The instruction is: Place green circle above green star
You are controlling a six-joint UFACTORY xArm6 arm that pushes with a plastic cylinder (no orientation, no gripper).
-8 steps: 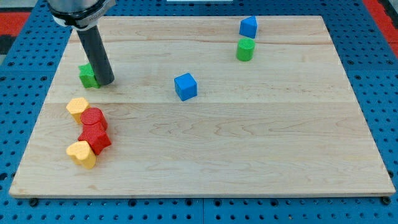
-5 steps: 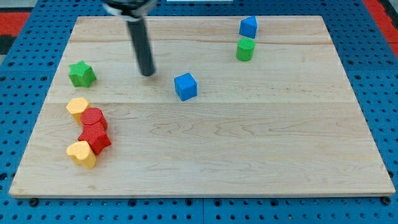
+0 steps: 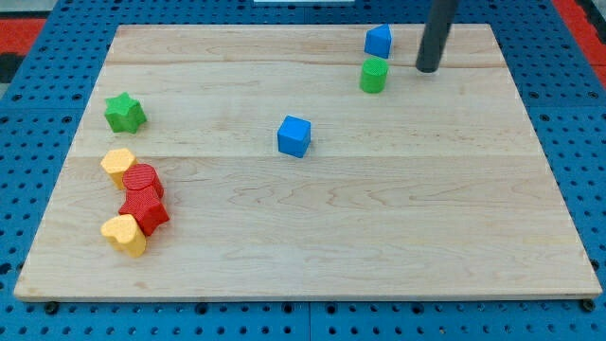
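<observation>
Hovering my tip (image 3: 427,68) at three o'clock of the green circle (image 3: 374,75), tool grasping nothing, I'm in place to nudge it left, clear of the blue cube (image 3: 378,41).

No readable text, labels, brands, numbers or signs on anything in view.

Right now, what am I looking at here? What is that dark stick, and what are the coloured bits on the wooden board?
The dark stick is a robot arm's pushing rod; it holds nothing, only nudges blocks. My tip rests near the view's top right, just right of the green circle, apart from it. One camera looks down on the wooden board. A blue block sits above the circle, a blue cube mid-board, and the green star at the view's left. Below the star cluster two yellow blocks and two red blocks.
</observation>
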